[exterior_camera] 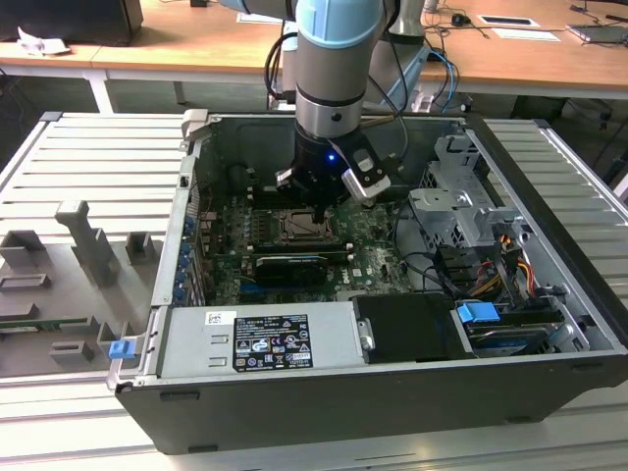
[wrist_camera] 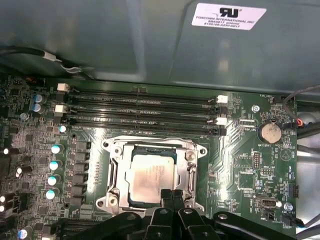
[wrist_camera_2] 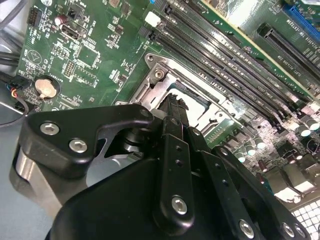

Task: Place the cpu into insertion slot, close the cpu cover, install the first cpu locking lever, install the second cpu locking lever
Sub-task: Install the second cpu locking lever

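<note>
black gripper point(wrist_camera: 171, 196) fingers pressed together, tips at the near edge of the pale silver square cpu point(wrist_camera: 151, 179) seated in the silver-rimmed insertion slot point(wrist_camera: 114, 172)

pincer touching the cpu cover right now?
Cannot tell. In the first wrist view the pincer tips overlap the near rim of the cpu cover, hiding any gap or contact.

Open black computer case point(exterior_camera: 549, 294) on a ribbed grey table point(exterior_camera: 88, 157). Inside: green motherboard point(wrist_camera: 240, 165), eight memory slots point(wrist_camera: 140, 107), coin battery point(wrist_camera: 271, 133), power supply point(exterior_camera: 260, 339), blue-tabbed drive bay point(exterior_camera: 479, 316).
</note>
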